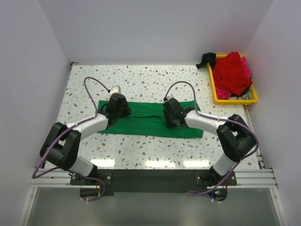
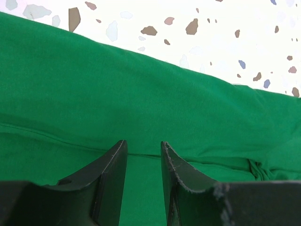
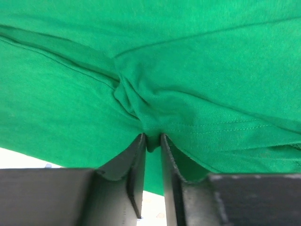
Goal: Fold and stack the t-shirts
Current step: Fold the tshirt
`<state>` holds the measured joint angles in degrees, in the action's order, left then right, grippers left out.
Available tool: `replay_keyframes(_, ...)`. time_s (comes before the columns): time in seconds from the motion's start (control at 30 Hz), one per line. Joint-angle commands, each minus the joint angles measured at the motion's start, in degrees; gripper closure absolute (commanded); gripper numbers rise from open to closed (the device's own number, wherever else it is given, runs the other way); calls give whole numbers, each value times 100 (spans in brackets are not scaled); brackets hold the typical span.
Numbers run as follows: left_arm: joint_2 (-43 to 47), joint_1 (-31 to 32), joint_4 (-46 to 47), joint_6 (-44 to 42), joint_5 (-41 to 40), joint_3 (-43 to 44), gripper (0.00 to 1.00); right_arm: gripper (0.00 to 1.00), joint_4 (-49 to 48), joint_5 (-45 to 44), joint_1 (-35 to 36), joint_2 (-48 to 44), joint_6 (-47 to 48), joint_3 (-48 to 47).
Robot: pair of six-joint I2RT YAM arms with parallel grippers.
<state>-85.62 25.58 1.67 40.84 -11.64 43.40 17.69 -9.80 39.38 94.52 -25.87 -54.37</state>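
A bright green t-shirt [image 1: 146, 123] lies folded into a long strip across the middle of the table. My left gripper [image 1: 118, 109] rests low over its left end. In the left wrist view this gripper [image 2: 143, 143] is open, and flat green t-shirt [image 2: 141, 94] shows through the gap between its fingers. Over the strip's right part, my right gripper [image 1: 172, 115] pinches the cloth. The right wrist view shows this gripper [image 3: 150, 137] shut on a bunched ridge of the green t-shirt [image 3: 188, 70], with wrinkles running out from the tips. A red t-shirt [image 1: 233, 73] and some pink t-shirt cloth [image 1: 224, 94] lie in the tray.
A yellow tray [image 1: 212, 83] stands at the back right corner, piled with clothes. A black cloth [image 1: 205, 59] hangs over its far left corner. Speckled tabletop [image 1: 141, 80] surrounds the green strip. White walls close in the back and both sides.
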Motion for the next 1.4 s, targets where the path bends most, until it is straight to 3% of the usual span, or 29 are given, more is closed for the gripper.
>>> replay_keyframes(0.0, 28, 26, 228, -103, -5, 195, 61, 78, 50, -154, 26, -74, 38, -337)
replay_keyframes(0.17, 55, 26, 211, -103, -14, 213, 61, 88, 217, 22, 26, -171, 29, -513)
replay_keyframes(0.6, 64, 26, 149, -111, -14, 239, 61, 88, 182, 566, 26, 5, -173, -759)
replay_keyframes(0.8, 81, 26, 105, -129, -14, 248, 61, 78, 199, 541, 26, -108, -217, -689)
replay_keyframes(1.0, 64, 43, 132, -164, 118, 222, 60, 57, 331, 401, 26, -627, -313, -549)
replay_keyframes(1.17, 2, 262, 237, -120, 180, 160, 60, 53, 287, -117, -9, -1032, -507, -242)
replay_keyframes(1.37, -130, 667, 290, -138, 136, 152, 60, 54, 112, -127, -281, -804, -647, 48)
